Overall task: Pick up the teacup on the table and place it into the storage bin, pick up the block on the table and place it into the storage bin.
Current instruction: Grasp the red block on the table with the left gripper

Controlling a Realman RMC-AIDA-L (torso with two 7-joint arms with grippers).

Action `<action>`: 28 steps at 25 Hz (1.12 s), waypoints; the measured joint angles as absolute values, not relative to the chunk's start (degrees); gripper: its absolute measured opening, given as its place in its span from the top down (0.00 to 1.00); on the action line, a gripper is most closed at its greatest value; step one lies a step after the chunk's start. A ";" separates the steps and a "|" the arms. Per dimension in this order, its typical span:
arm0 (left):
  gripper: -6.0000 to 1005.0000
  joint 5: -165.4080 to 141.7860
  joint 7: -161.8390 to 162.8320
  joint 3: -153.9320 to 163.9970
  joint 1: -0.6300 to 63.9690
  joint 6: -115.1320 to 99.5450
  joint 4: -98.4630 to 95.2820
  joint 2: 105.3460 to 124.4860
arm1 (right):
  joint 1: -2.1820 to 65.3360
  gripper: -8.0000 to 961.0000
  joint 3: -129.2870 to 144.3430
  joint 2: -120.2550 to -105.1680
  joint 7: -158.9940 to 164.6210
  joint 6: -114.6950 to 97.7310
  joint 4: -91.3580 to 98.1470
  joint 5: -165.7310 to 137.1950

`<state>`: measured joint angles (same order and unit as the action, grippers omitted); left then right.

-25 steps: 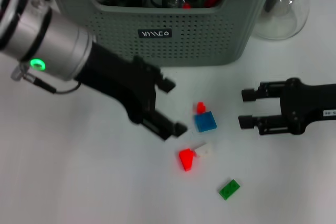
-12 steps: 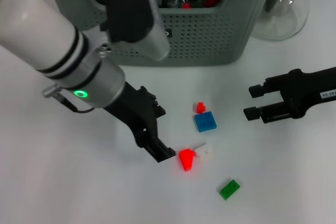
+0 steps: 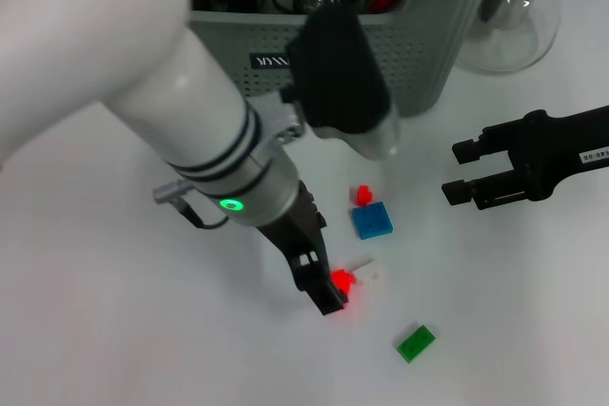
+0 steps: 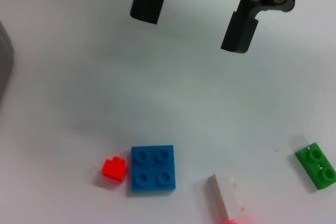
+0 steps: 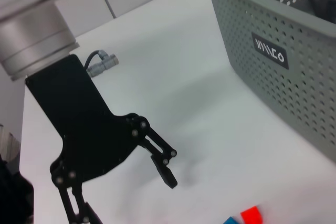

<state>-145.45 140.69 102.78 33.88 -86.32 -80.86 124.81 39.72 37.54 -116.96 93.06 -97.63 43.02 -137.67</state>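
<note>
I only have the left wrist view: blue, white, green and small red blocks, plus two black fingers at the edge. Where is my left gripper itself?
Observer: The head view shows the left gripper down at the table, against a larger red block beside the white block.
Operator: Open or shut?
Observer: Open. The right wrist view shows its fingers spread apart.
Operator: And those black fingers?
Observer: They belong to the right gripper, which is open and empty, off to the right of the blue block.
</note>
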 joint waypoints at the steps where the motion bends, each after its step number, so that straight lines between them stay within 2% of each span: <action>1: 0.06 -145.82 142.45 104.28 34.38 -85.89 -80.75 124.81 | 39.76 0.24 37.99 -116.91 93.07 -97.50 43.04 -137.68; 24: 0.06 -149.94 157.23 118.72 37.37 -80.34 -78.71 124.81 | 40.32 0.24 40.12 -116.94 92.96 -95.62 43.07 -137.63; 28: 0.13 -150.10 157.29 119.16 37.41 -79.63 -78.47 124.81 | 40.23 0.24 40.08 -117.09 92.90 -95.59 43.07 -137.63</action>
